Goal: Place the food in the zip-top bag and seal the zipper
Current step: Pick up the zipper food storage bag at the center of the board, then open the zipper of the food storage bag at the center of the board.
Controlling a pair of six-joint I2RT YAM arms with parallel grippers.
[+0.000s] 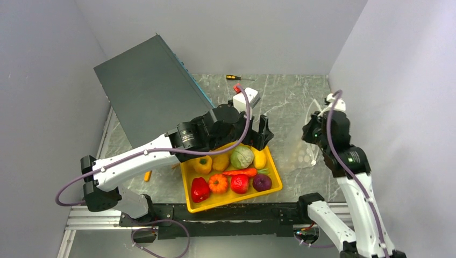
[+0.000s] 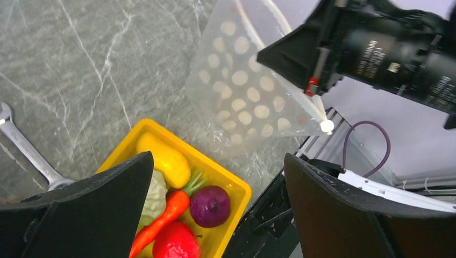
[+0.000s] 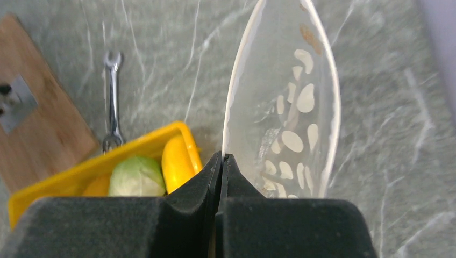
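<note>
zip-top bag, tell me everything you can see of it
The zip-top bag is clear, soft plastic with white round dots and a white strip along its mouth. The right gripper is shut on one mouth edge, leaving the mouth gaping open. It looks empty and is held beside the yellow tray.

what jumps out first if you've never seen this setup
The yellow tray packed with glossy toy vegetables, at the near middle of the table. Right of it, the right gripper pinches the dotted clear bag by its mouth edge. The left gripper hovers wide open over the tray's far end.
</note>
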